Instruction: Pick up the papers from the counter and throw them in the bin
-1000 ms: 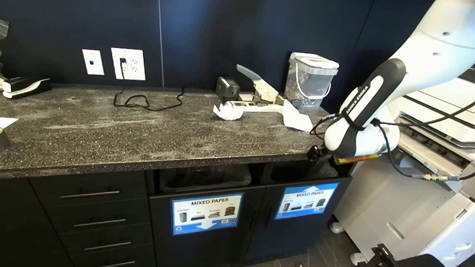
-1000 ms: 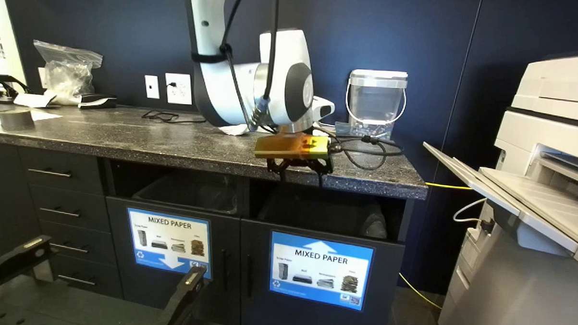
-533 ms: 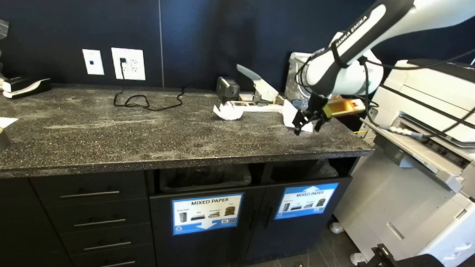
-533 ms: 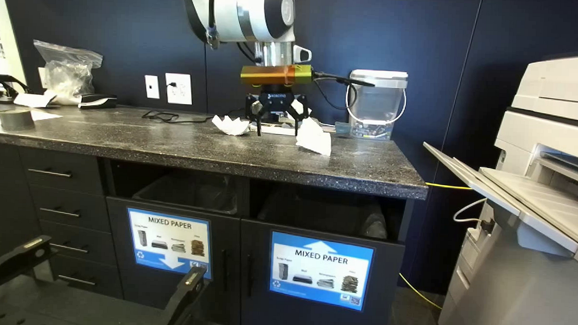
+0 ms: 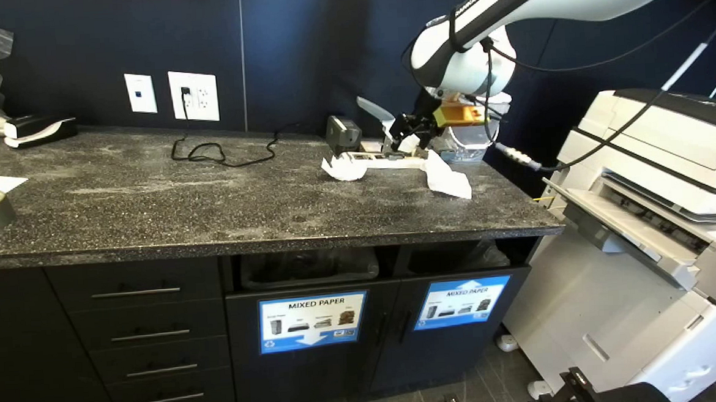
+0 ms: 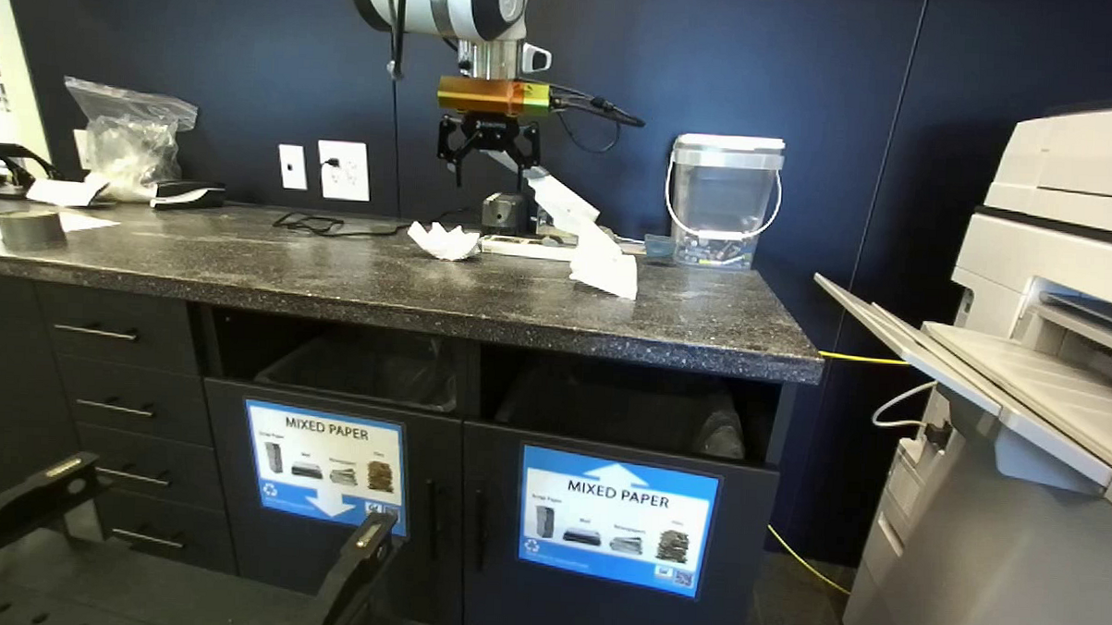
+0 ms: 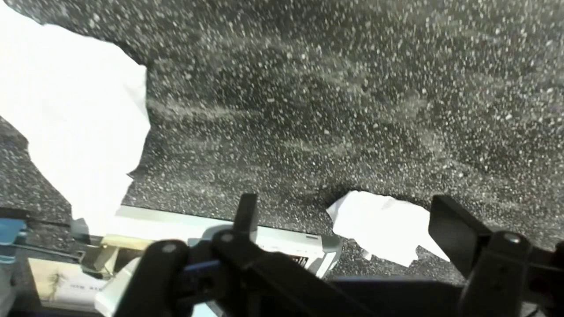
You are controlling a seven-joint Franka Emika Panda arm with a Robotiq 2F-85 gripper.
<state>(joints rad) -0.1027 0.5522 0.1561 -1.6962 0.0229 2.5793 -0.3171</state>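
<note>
We have the gripper (image 6: 489,178) hanging above the counter (image 6: 354,273), jaws spread wide and free, and down the wrist view we look straight onto the larger paper (image 7: 83,114), its narrow end overlapping a beige device (image 7: 172,223), and the smaller paper (image 7: 379,224) showing between the fingers (image 7: 458,237), partly hidden by one of them. What that view flattens, an exterior view sorts out for us: clear air between the gripper and the smaller paper (image 6: 444,242), which rests on the counter like the larger one. And only outside do we find the bin (image 6: 601,612), under the counter, blue label (image 6: 618,521) with an upward arrow, a twin front (image 5: 306,375) just beside it! In an exterior view the arm (image 5: 568,0) covers part of a bucket (image 5: 474,135); in an exterior view there's the bucket (image 6: 722,198) whole. Underneath it all, dark speckled stone streaked with pale smears, black cord (image 6: 311,226) looping near the navy wall (image 5: 301,51), tape (image 6: 30,231) and a bag (image 6: 136,145) well apart from the papers, and past the bucket a printer (image 5: 615,310) on grey floor (image 5: 493,378)
</note>
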